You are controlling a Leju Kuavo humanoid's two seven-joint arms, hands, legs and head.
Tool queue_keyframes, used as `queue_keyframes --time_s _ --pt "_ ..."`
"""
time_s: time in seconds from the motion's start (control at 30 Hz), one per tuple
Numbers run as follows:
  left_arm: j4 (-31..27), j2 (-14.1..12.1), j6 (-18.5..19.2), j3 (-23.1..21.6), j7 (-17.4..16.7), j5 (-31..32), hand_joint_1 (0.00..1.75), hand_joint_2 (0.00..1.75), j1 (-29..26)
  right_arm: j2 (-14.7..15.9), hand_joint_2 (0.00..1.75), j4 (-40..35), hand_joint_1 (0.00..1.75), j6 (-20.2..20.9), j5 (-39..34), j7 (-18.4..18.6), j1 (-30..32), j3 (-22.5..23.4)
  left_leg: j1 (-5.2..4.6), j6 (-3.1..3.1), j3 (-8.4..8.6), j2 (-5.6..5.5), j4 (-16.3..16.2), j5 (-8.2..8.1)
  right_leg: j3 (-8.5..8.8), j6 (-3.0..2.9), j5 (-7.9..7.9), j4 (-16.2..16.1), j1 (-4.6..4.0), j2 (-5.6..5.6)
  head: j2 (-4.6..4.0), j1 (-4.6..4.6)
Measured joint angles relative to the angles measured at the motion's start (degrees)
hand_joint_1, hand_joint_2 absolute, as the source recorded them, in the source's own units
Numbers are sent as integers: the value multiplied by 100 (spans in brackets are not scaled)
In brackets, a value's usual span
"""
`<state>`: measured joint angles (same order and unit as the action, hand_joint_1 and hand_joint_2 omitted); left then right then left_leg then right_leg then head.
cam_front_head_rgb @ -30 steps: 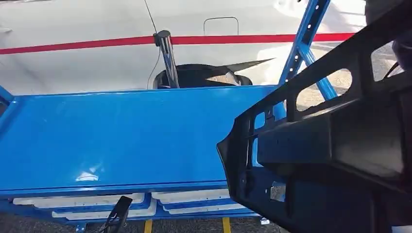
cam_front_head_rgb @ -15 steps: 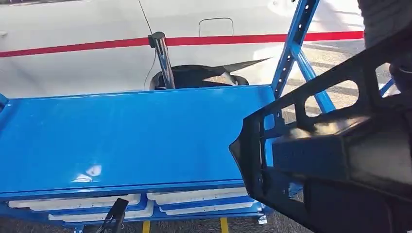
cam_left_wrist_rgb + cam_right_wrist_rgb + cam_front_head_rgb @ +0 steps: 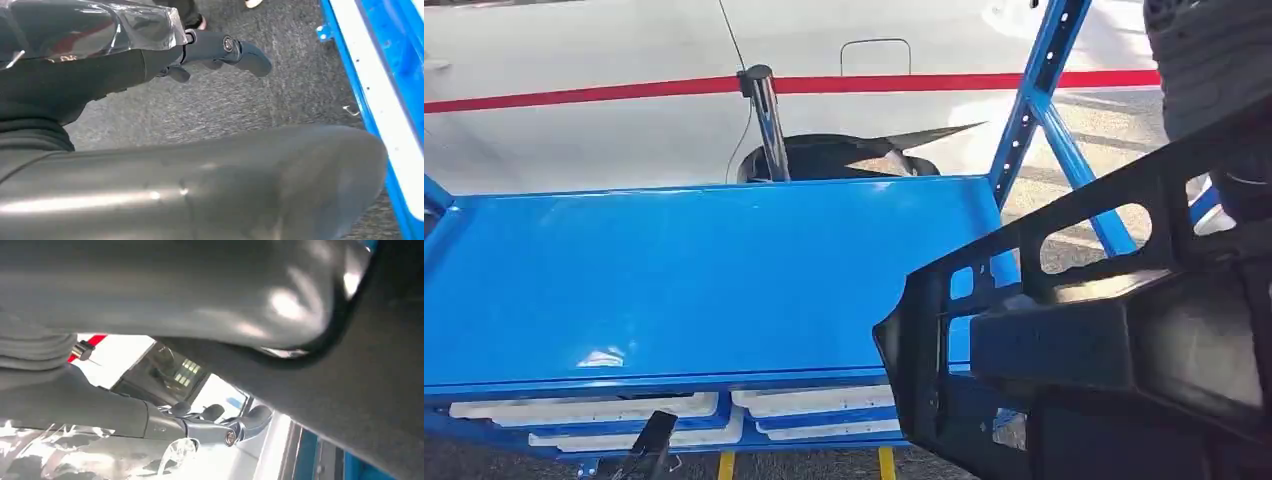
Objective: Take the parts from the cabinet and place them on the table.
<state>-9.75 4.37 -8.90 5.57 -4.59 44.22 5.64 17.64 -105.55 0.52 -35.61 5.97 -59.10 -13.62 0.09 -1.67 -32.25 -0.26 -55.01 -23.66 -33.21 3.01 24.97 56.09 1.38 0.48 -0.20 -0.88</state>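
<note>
Right hand [image 3: 215,427] half hidden behind black part [image 3: 1104,350].

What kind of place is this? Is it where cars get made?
Probably a car workshop or factory. A white car with a red stripe stands behind a blue metal table, and a big black plastic part is carried toward it.

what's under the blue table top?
Under the blue table top, a lower shelf holds white trays in blue dividers, two rows visible at the front edge. Their contents are hidden by the top, and the black part covers the right end.
</note>
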Motion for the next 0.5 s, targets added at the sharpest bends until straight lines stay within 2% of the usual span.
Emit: queue_keyframes --time_s 0.03,0.07,0.1,0.13,0.17,0.23,0.27,0.3,0.33,0.37,0.43,0.47,0.5 --pt "0 -4 0 2 -2 -2 0 0 -8 0 0 -20 0 0 -4 -2 37 18 -1 17 -7 0 8 11 -19 -14 -6 5 -17 5 0 -6" --pt "0 -22 0 2 -2 0 0 0 -11 4 0 -20 0 0 -4 0 72 29 18 52 -12 2 30 31 -34 -61 -11 12 -37 6 0 -2" --pt "0 -41 0 2 -2 0 0 0 -12 4 0 -28 0 0 -4 -2 91 48 24 69 -35 1 4 15 -47 -110 -42 -9 -9 0 0 0" --pt "0 -46 -2 2 -2 0 0 0 -12 4 0 -66 0 0 -9 -7 105 66 41 107 -93 8 -106 -103 -55 -140 -60 -13 -1 0 0 -4" --pt "0 -53 -4 2 -2 0 0 0 -4 2 0 -96 0 -2 -13 -20 135 96 45 138 -201 7 -396 -305 -62 -162 -67 -13 2 -2 0 -9" --pt "0 -81 -7 4 -2 0 0 0 -2 2 0 -147 0 -2 -28 -28 194 127 48 184 -601 8 -1355 -772 -88 -191 -81 -11 -4 -9 0 -9" --pt "0 -83 -7 4 -2 -2 0 0 -7 2 0 -158 0 -6 -28 -28 237 142 48 188 -776 7 -1776 -918 -100 -198 -86 -11 -9 -11 0 -11" --pt "0 -83 -7 4 -2 -2 0 0 -9 2 0 -175 0 -9 -28 -28 278 153 47 183 -840 8 -1935 -925 -107 -205 -91 -10 -12 -10 0 -11" --pt "0 -83 -7 4 -2 -2 0 0 -8 2 0 -197 0 -9 -28 -28 307 169 47 165 -750 8 -1772 -805 -107 -207 -96 -10 -15 -9 0 -11" --pt "0 -83 -9 4 -2 0 0 0 -5 2 0 -221 0 -11 -31 -31 316 186 45 136 -541 8 -1394 -599 -106 -206 -97 -10 -17 -7 0 -11" --pt "0 -105 -15 4 -2 0 0 0 0 2 0 -289 0 -11 -33 -44 322 260 21 41 15 5 -293 -131 -100 -192 -107 -10 -20 -1 0 -11" --pt "2 -118 -15 2 -2 -2 0 0 3 4 0 -304 0 -13 -35 -44 332 286 -11 10 137 5 -36 -160 -116 -167 -121 -6 -46 0 0 -11" --pt "2 -123 -20 4 -2 0 0 0 2 13 0 -319 0 -15 -37 -44 351 306 -27 8 153 4 26 -158 -145 -142 -138 0 -51 1 0 -6"
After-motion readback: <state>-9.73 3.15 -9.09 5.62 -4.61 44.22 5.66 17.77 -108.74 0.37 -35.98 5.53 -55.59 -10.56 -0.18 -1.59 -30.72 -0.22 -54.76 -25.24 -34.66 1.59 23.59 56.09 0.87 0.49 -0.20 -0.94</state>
